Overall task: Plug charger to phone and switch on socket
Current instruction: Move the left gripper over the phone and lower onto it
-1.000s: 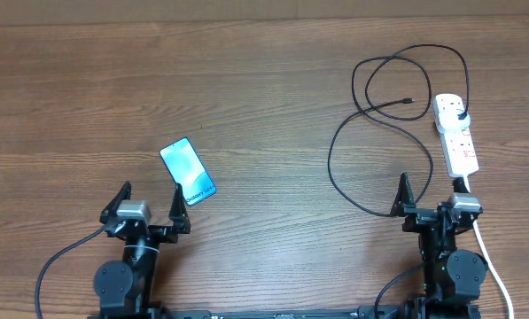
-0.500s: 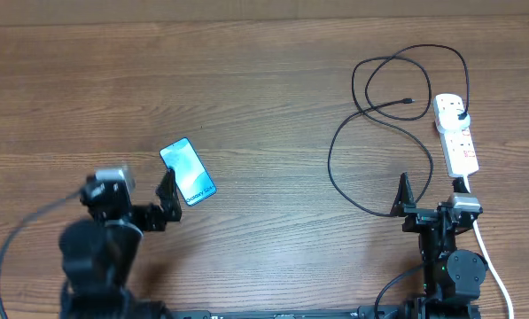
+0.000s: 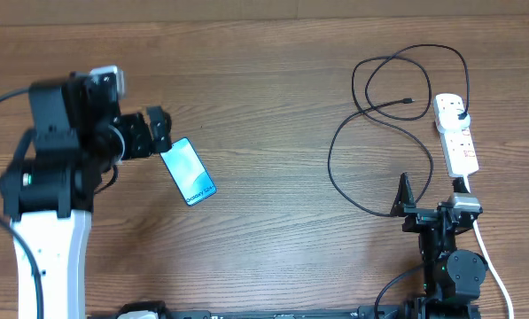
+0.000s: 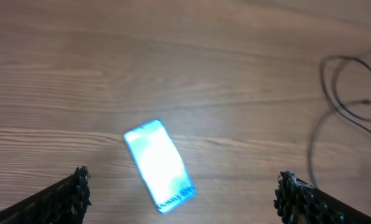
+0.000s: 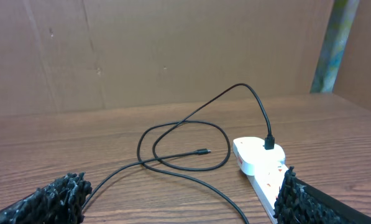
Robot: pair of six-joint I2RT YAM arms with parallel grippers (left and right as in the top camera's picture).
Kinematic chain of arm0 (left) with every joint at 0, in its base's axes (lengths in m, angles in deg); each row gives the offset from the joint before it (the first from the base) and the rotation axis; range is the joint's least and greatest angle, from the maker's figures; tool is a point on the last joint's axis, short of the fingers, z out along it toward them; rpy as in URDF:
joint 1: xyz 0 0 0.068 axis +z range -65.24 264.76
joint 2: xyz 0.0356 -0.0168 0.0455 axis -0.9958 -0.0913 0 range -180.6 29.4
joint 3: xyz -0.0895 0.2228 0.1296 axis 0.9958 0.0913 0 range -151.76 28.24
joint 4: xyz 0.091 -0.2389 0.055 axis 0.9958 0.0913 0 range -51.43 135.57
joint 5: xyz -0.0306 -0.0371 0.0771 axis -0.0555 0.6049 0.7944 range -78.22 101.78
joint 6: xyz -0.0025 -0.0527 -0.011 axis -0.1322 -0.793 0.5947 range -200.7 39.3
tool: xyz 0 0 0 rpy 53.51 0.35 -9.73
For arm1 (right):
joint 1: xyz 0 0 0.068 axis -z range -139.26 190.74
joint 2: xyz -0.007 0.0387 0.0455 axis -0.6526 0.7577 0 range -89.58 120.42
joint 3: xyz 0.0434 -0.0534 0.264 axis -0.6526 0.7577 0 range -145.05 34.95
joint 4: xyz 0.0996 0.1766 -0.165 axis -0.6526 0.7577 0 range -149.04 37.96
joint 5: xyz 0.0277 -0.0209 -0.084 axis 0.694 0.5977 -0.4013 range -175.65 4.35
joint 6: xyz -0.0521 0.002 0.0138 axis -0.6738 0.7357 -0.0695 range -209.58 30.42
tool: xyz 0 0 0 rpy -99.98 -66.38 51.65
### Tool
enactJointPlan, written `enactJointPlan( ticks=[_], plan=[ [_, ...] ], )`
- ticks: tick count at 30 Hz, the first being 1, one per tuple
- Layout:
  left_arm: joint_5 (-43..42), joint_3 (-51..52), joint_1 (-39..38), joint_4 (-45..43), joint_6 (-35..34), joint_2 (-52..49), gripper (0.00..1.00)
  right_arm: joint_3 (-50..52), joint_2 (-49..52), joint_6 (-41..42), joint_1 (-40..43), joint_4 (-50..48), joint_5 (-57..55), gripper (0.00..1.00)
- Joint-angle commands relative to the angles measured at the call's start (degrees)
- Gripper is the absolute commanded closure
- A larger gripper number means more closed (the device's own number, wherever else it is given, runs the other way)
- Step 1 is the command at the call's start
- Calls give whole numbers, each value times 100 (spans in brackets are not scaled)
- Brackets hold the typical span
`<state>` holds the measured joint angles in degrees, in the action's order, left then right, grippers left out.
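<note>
Holds left pincer spread wide and empty above the phone, lit and flat on left of worktop. Holds right pincer spread too, at near edge, beside the socket. Has charger plug in socket's far outlet, tip lying loose.

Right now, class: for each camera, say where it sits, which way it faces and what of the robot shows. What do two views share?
Overhead: above the table, looking straight down; both arms show, left pincer by the phone, right pincer near the socket.
Left wrist: on the raised left arm, looking down at the phone; its fingertips fill the bottom corners.
Right wrist: low, facing level across the table at charger and socket; fingertips in the bottom corners.
Shared: overhead and left wrist both show the phone.
</note>
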<state>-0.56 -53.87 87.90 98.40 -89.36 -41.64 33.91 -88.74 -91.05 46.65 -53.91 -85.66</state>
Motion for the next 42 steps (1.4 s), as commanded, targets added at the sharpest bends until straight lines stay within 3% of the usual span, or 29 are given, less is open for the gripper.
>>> enactJointPlan(
  ticks=[1, 5, 9, 13, 16, 42],
  plan=[
    [-933, -210, 15, 229, -37, -472, 0, 61, -68, -11, 17, -35, 9, 0],
    [-1320, -205, 15, 511, -33, -905, 0, 61, -68, -11, 17, -35, 9, 0],
    [-990, -205, 15, 531, -90, -1320, 0, 61, -68, -11, 17, -35, 9, 0],
    [214, -205, 11, 756, -1517, -1718, 0, 61, -68, -11, 17, -35, 9, 0],
    [527, -205, 4, 859, -2006, -2050, 0, 61, -68, -11, 17, -35, 9, 0],
    [678, -205, -610, 695, -3248, -4599, 1, 61, -68, -11, 17, -35, 9, 0]
  ],
)
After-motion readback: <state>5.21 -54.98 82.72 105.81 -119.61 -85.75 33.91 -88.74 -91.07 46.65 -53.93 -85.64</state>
